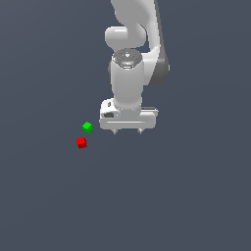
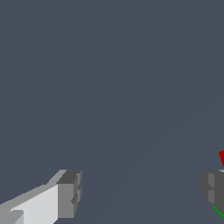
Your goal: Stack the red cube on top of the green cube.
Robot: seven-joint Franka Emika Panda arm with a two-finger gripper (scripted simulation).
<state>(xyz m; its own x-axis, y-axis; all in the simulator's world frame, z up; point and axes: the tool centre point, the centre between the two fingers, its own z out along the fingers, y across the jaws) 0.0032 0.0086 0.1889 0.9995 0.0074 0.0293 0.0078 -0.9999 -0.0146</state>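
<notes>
The red cube [image 1: 81, 142] lies on the dark grey floor, toward the exterior view's left of the arm. The green cube [image 1: 87, 127] lies just beyond it, a small gap apart. My gripper [image 1: 127, 131] hangs to the exterior view's right of both cubes, jaws wide apart and empty. In the wrist view my gripper [image 2: 140, 192] shows two grey fingertips [image 2: 70, 192] far apart, with a sliver of the red cube [image 2: 222, 157] at the frame edge and a thin green edge of the green cube [image 2: 218, 211] beside the right fingertip.
The white arm [image 1: 130, 59] rises behind the gripper. The dark grey floor [image 1: 186, 196] spreads flat all around, with no other objects in view.
</notes>
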